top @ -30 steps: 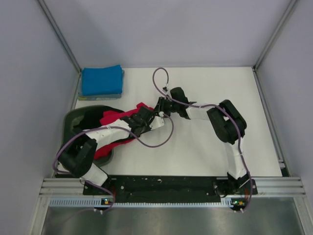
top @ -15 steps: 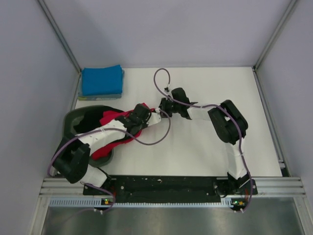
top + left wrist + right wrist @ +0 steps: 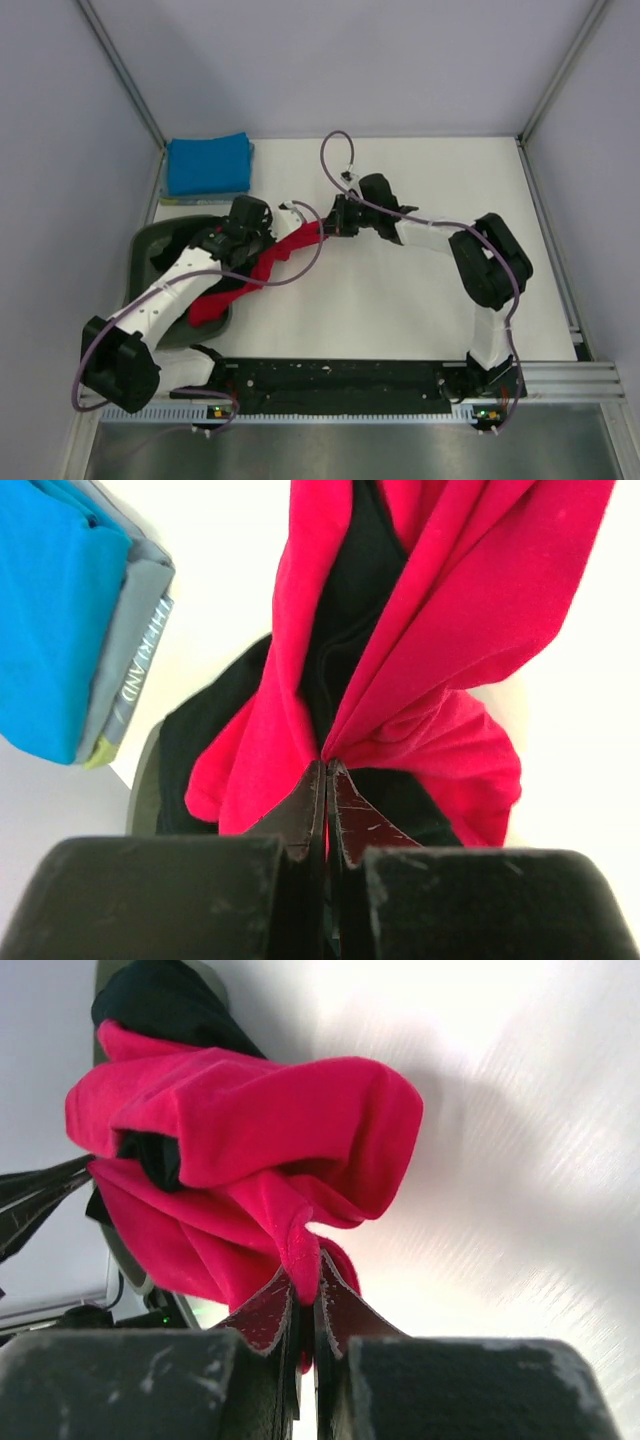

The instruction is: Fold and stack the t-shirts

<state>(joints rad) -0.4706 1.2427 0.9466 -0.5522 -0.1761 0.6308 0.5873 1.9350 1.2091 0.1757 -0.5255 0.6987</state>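
Left gripper (image 3: pixel 327 772) and right gripper (image 3: pixel 306 1278) both pinch the red shirt (image 3: pixel 450 610).
Fingers fully closed on bunched cloth; shirt stretches between the 2 fingertip pairs, trailing into the tub (image 3: pixel 145 262).

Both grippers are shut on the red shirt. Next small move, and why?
Left gripper and right gripper each pinch the bunched red t-shirt, which trails into the tub with black cloth caught in its folds. Probably lift both and draw it toward the middle of the table.
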